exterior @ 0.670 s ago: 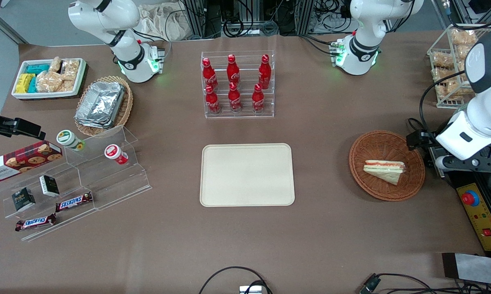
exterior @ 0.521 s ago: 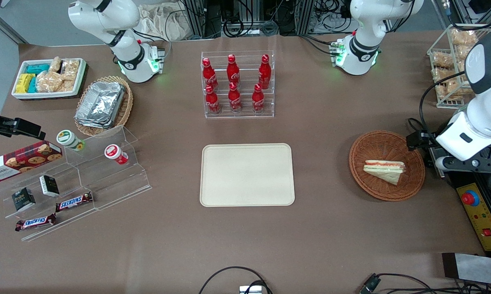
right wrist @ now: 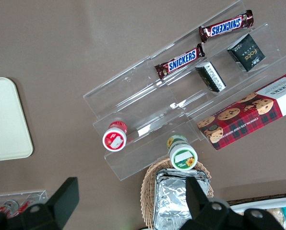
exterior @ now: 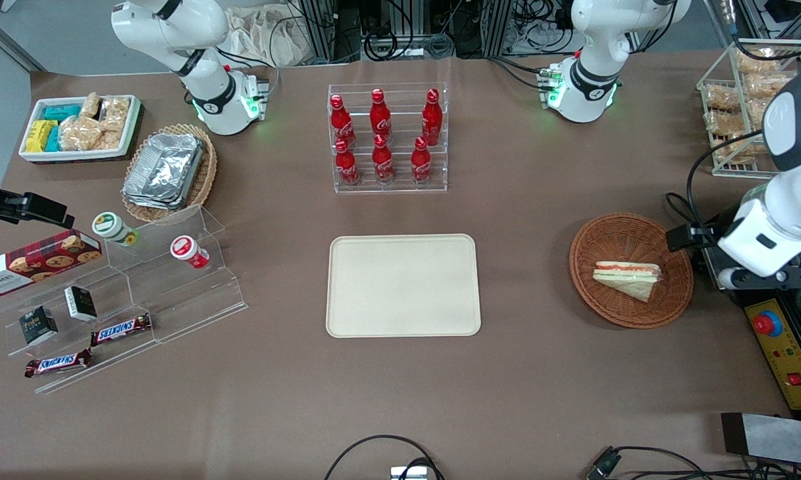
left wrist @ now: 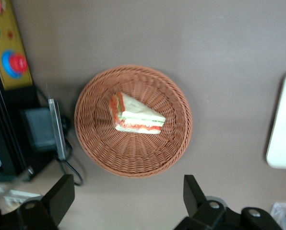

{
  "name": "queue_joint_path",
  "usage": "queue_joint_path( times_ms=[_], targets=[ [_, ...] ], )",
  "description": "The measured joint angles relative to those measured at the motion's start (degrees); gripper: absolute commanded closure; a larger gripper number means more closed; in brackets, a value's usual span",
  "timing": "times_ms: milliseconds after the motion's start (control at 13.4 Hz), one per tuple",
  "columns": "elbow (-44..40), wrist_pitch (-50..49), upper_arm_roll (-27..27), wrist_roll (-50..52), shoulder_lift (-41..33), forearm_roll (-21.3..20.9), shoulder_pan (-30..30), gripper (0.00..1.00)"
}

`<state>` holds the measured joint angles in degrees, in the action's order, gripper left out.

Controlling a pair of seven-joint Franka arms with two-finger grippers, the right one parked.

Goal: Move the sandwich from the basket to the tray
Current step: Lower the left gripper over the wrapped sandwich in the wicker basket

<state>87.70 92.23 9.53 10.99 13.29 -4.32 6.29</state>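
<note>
Reddish-brown woven basket, white sandwich (red-orange, green layers), cream tray

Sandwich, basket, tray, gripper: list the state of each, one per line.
sandwich: lying in the basket, cut side showing its filling, not gripped.
basket: upright on the table, holding only the sandwich.
tray: flat on the table, nothing on it.
gripper: open, holding nothing, above the table beside the basket.
</note>
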Motion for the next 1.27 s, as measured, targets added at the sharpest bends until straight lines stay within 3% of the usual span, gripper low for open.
queue_joint_path(
  times_ms=[149, 372, 819, 1266],
  targets=[
    [4.4, 4.8, -0.2, 10.1, 0.2, 2.8, 2.6, 0.0],
    [11.4, 12.0, -0.4, 17.4, 0.1, 4.1, 5.6, 0.0],
    [25.8, 29.8, -0.4, 32.9, 0.0, 0.9, 5.7, 0.0],
    [30.0, 36.6, -0.5, 38.6, 2.0, 0.8, 5.7, 0.0]
  ],
)
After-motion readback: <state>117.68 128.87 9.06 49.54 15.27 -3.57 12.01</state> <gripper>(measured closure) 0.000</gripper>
